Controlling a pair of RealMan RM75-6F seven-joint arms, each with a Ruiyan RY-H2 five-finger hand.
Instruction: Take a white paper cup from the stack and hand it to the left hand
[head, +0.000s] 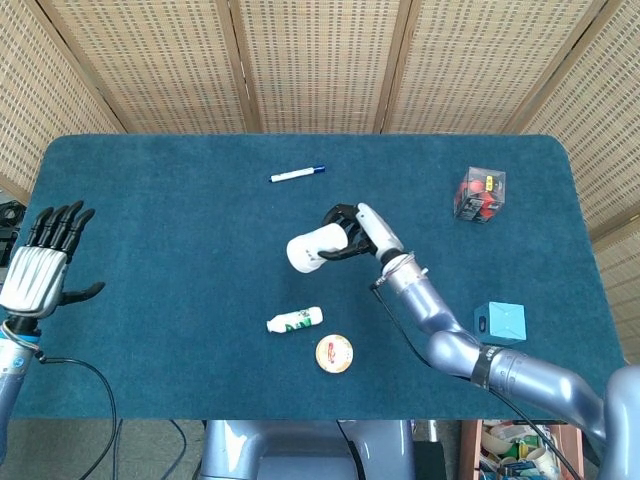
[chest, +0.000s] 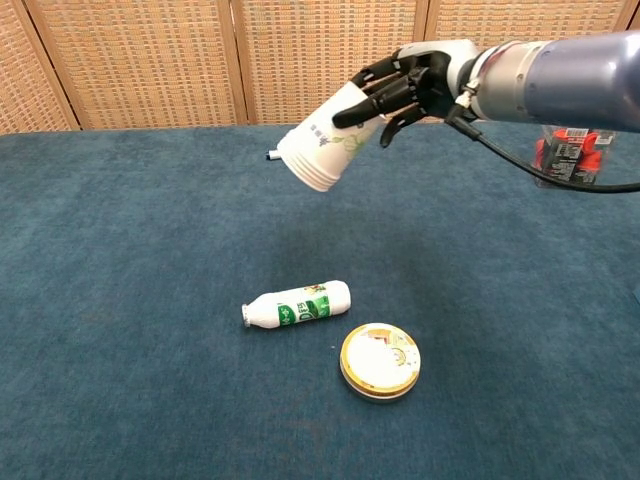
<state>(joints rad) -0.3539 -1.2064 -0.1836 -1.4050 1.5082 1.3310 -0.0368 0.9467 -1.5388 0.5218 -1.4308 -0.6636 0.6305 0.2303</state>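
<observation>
My right hand (head: 358, 230) (chest: 405, 88) grips the white paper cup stack (head: 310, 248) (chest: 325, 135) and holds it in the air above the middle of the table. The stack is tipped over, its open mouth pointing left and slightly down. No separate cup is visible apart from the stack. My left hand (head: 45, 263) hovers open at the table's left edge, fingers spread and pointing up, far from the stack; the chest view does not show it.
On the blue cloth (head: 150, 230) lie a small white bottle (head: 295, 321) (chest: 297, 304), a round lidded tin (head: 334, 353) (chest: 380, 360), a marker (head: 297, 174), a clear box of red items (head: 479, 193) and a blue cube (head: 503, 321).
</observation>
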